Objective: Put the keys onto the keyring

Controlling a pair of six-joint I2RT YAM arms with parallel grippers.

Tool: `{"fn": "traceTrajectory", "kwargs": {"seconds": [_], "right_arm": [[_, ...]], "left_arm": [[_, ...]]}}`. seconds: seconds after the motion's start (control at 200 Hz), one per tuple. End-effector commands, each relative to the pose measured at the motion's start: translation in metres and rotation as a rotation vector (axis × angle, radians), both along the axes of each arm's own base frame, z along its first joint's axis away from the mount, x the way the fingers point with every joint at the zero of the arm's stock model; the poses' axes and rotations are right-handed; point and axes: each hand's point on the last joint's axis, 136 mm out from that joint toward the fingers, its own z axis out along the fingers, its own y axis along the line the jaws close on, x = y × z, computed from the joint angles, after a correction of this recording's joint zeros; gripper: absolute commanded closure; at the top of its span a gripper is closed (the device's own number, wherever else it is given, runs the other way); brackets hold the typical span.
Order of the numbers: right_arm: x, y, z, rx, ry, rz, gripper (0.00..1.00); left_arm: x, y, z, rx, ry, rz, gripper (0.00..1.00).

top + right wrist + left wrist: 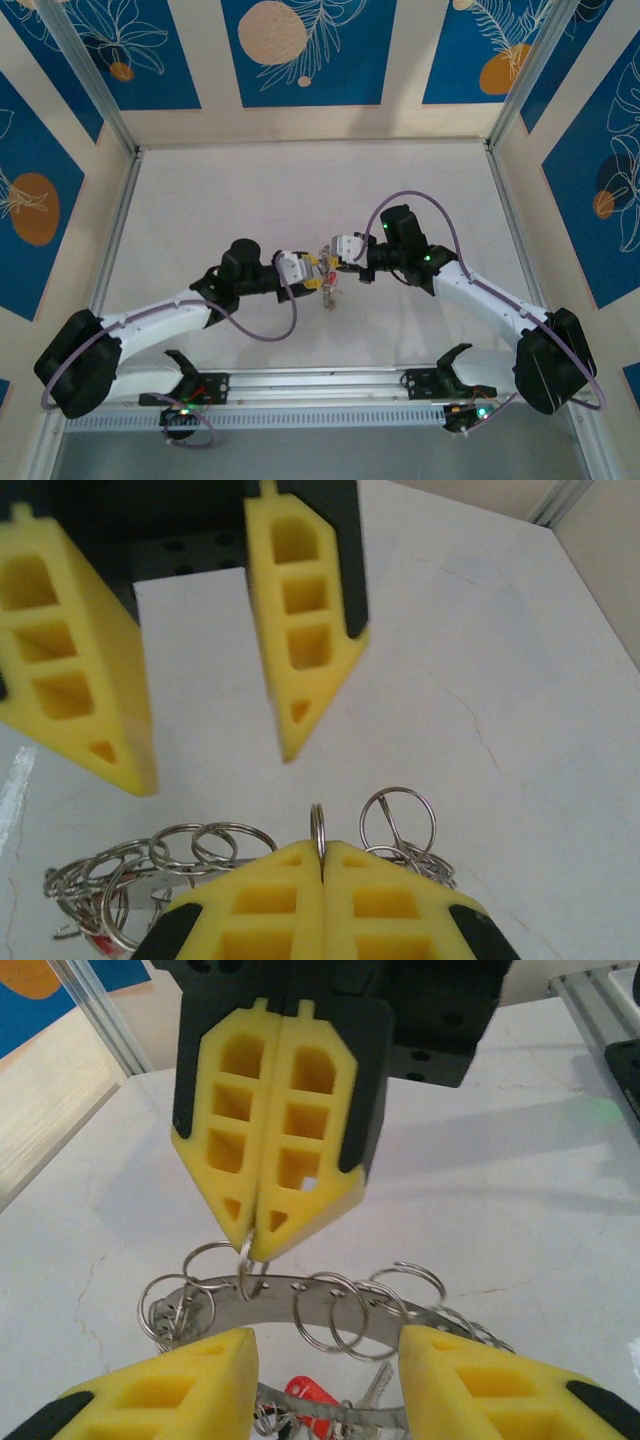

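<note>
No legible text, label, brand, number or sign anywhere in any of the three views.

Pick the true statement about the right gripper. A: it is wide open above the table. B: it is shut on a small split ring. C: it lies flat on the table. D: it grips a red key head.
B: in the left wrist view the yellow fingertips of the right gripper meet, pinching a small split ring between them.
</note>
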Motion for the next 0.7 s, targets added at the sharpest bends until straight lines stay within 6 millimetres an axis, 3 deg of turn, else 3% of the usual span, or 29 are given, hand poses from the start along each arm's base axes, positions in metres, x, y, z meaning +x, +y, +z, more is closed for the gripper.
{"fn": "traceTrajectory", "kwargs": {"seconds": [0.0, 0.465, 0.695], "right_arm": [[-0.009, 0.007, 0.015, 0.054, -0.045, 0.063, 1.00], [-0.015, 0.009, 0.016, 0.063, -0.050, 0.089, 1.00], [-0.016, 0.011, 0.015, 0.076, -0.046, 0.096, 1.00]], "left_arm": [[0.012, -0.006, 0.009, -0.007, -0.035, 0.009, 0.59], [0.016, -0.014, 0.020, -0.059, -0.039, -0.034, 0.69], [0.018, -0.017, 0.020, -0.066, -0.041, -0.044, 0.83]]}}
